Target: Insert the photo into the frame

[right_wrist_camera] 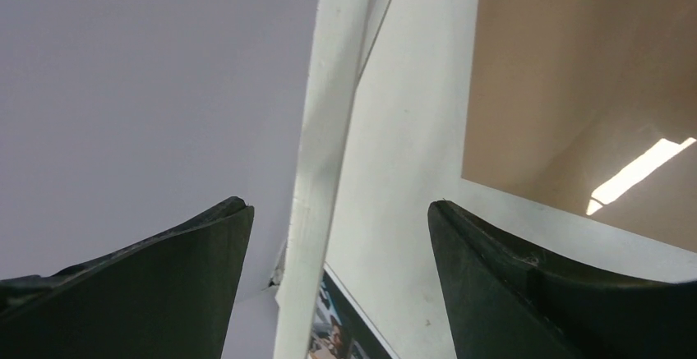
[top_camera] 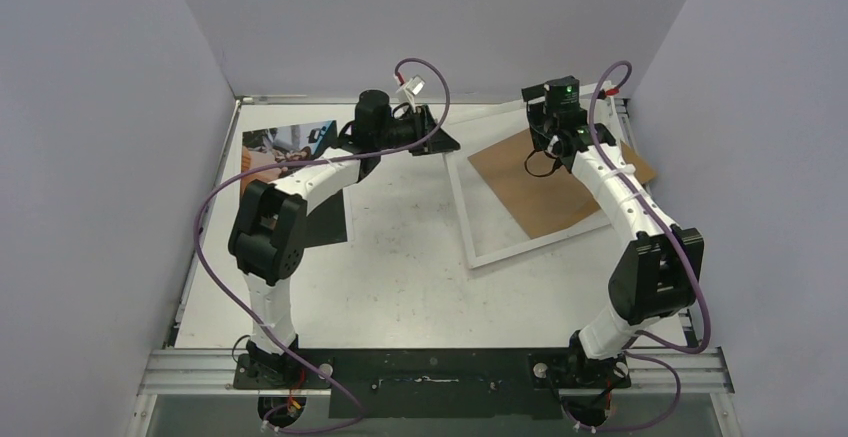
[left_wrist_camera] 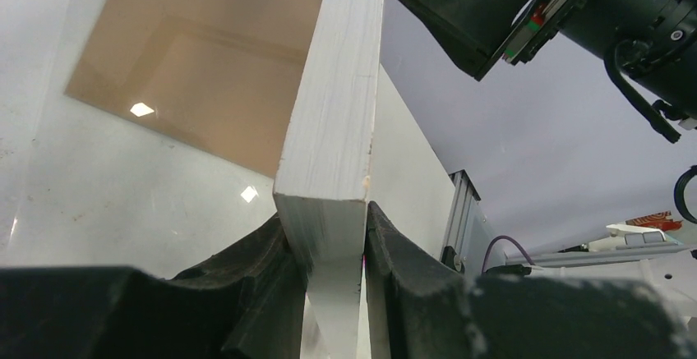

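Note:
The frame (top_camera: 462, 212) is a white rectangle right of the table's middle, with a brown backing board (top_camera: 550, 182) lying beneath it. My left gripper (top_camera: 440, 142) is shut on the frame's far left corner; in the left wrist view the jaws (left_wrist_camera: 329, 227) clamp the white frame edge (left_wrist_camera: 337, 112). My right gripper (top_camera: 550, 139) is open at the frame's far edge; in the right wrist view (right_wrist_camera: 337, 211) the white frame edge (right_wrist_camera: 325, 129) stands between the spread fingers, touching neither. The photo (top_camera: 285, 142) lies picture up at far left, partly under my left arm, and shows in the right wrist view (right_wrist_camera: 337, 334).
Grey walls close the table on three sides. The brown board also shows in the left wrist view (left_wrist_camera: 205, 71) and the right wrist view (right_wrist_camera: 575, 88). The right gripper's finger (left_wrist_camera: 468, 22) shows in the left wrist view. An aluminium rail (top_camera: 430, 367) runs along the near edge.

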`<state>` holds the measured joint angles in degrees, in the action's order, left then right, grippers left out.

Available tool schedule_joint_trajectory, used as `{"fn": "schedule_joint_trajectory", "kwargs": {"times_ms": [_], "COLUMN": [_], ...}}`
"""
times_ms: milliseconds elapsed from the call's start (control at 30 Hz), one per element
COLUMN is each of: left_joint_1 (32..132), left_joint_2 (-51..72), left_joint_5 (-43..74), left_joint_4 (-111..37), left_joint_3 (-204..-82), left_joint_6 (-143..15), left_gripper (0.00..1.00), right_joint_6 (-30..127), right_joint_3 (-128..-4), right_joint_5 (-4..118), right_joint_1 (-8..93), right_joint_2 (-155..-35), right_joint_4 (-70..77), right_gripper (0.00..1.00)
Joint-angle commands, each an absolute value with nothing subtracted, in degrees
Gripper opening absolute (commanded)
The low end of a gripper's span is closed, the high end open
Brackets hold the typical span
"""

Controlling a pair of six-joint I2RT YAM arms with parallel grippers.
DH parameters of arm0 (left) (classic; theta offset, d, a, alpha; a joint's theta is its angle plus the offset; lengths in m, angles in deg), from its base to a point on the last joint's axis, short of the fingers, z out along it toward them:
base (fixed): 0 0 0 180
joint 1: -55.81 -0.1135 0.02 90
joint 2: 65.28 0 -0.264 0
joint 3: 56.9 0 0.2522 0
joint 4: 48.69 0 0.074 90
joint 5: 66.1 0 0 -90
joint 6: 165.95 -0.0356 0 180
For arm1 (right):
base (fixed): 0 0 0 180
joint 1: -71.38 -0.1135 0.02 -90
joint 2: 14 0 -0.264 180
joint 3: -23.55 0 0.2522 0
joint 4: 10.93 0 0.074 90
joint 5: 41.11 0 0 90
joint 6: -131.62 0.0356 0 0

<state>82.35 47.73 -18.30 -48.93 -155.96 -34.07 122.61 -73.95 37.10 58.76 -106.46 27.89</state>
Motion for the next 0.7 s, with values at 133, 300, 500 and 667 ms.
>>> {"fn": "schedule_joint_trajectory", "kwargs": {"times_ms": [133, 300, 500, 667], "left_joint_1": [83.0, 83.5, 84.3, 84.5], "left_joint_2": [43.1, 42.9, 43.0, 42.5], "left_joint_5": [-18.3, -17.7, -17.5, -17.8], "left_joint_4": [-47.0, -46.4, -45.0, -43.9], "left_joint_3": [-156.4, -156.3, -156.7, -156.7], "left_joint_6": [-38.6, -39.5, -40.8, -41.1], "left_gripper": [0.0, 0.0, 0.0, 0.0], "right_joint_6": [126.1, 126.3, 125.1, 124.6], "right_joint_3": [-77.0, -79.7, -82.5, -82.8], "right_joint_5": [39.0, 39.8, 36.1, 32.2], "right_joint_1": [60.0, 61.0, 61.4, 61.1], "right_joint_2": [-110.5, -113.8, -115.4, -114.3], "right_joint_4": [22.1, 23.6, 24.7, 25.5], "right_gripper": [0.8, 0.74, 0.51, 0.25]}}
